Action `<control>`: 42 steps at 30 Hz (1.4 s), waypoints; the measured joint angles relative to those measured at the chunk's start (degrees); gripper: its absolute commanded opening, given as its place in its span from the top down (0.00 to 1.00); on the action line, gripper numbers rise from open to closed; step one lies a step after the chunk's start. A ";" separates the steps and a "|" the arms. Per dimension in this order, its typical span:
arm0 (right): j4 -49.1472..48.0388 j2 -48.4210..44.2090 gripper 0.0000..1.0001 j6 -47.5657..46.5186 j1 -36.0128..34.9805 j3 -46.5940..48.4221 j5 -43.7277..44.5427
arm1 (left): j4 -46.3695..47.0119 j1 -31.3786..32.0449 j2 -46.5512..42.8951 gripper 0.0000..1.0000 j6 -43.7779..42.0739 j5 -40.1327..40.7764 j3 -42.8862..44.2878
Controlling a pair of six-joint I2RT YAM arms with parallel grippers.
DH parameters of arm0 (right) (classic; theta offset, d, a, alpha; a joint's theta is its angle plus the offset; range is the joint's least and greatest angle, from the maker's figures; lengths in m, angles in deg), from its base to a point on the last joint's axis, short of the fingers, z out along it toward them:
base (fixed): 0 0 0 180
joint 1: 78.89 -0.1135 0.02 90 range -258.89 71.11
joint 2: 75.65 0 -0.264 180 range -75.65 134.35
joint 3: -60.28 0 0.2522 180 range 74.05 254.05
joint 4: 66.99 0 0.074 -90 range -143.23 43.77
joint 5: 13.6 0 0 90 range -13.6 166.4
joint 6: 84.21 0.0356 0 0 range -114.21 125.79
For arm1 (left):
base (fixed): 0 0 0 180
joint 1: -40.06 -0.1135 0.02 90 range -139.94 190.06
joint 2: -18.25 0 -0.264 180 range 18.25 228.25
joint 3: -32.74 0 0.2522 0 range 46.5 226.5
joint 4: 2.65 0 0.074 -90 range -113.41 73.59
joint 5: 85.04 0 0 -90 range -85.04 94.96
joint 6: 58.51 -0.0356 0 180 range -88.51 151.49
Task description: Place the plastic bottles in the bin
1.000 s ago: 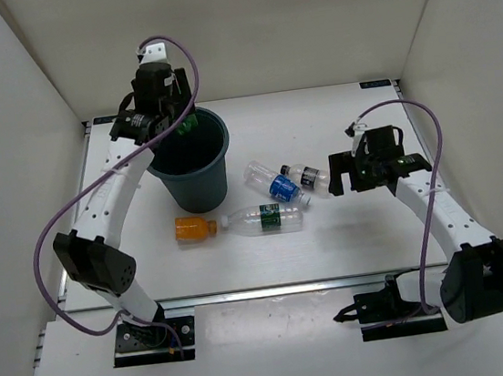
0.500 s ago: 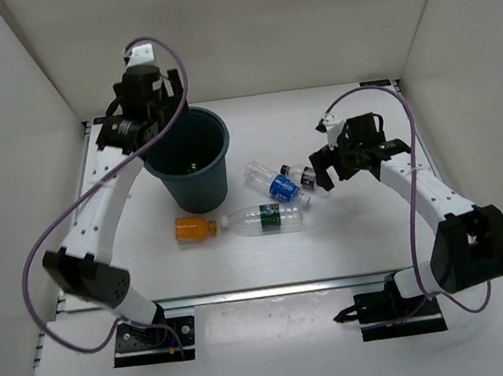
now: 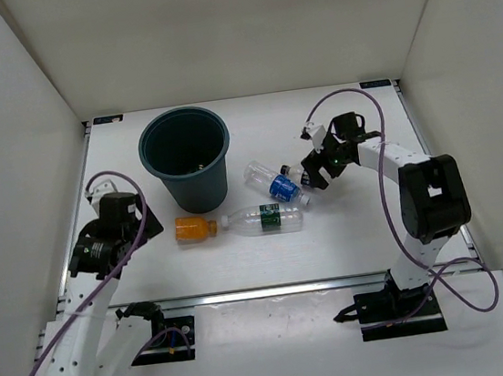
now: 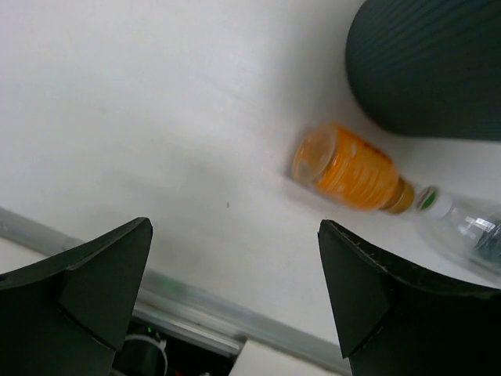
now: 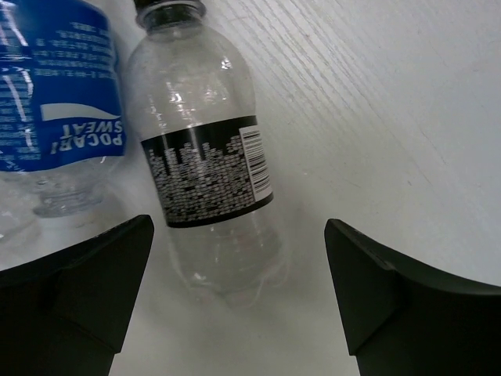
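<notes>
**Both claws released, four bottles out on the tabletop**

Left claw (image 3: 144, 227), lower left of the top view: spread wide, holding nothing. It faces the orange bottle (image 3: 194, 228), which lies on its side at centre-left with its base toward the claw. Its cap end meets the cap of the green-label bottle (image 3: 266, 219), also lying flat.

Centre: blue-label bottle (image 3: 277, 186) lies tilted, with the dark-label bottle (image 3: 305, 176) just beside it. Right claw (image 3: 316, 173) is spread and empty. In the wrist view its fingers (image 5: 86, 282) straddle the dark-label bottle.

Upper left: bin (image 3: 199, 193) stands upright, close above the orange bottle. Its inside is too dark to read.

Judged risks:
- Right claw closing may catch or shove the blue-label bottle, since the two lie so close.
- Thin clear plastic may buckle or squirt out of the pinch.
- Left claw coming end-on could push the orange bottle into its neighbour, or a finger could clip the bin wall.
- Any bottle nudged may roll across the tabletop (image 3: 358, 230).
</notes>
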 measured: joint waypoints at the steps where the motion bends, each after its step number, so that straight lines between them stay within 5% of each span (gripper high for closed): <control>1: -0.50 0.76 0.12 -0.11 0.33 -0.02 -0.15 | -0.83 0.22 -1.05 0.01 1.25 -0.44 -1.55; 5: -2.86 2.45 0.18 0.15 0.83 -0.17 -1.62 | -3.02 1.62 -3.91 0.01 4.94 -2.93 -5.60; 11: -5.11 3.96 0.49 0.20 -1.05 0.20 -0.96 | -5.03 1.42 -3.61 0.02 6.71 -2.27 -5.03; 16: -4.70 5.27 0.53 0.20 -2.10 2.12 -0.59 | -6.73 1.36 -3.32 0.02 6.21 0.55 -1.11; 21: -2.56 7.85 1.00 1.40 -1.81 5.84 -0.96 | -7.13 0.76 -2.67 0.01 4.57 3.43 3.15; 29: 0.26 5.81 1.00 6.49 1.64 6.14 -3.76 | -6.01 0.72 -1.55 0.01 2.58 2.67 2.95; 35: -0.57 -5.84 1.00 14.45 3.37 6.73 -5.18 | -4.11 0.68 -1.03 0.01 0.85 1.14 2.01; 42: -1.90 -9.22 1.00 24.98 -2.99 21.03 -9.97 | -1.55 0.61 -0.79 0.01 -0.83 -0.31 -0.04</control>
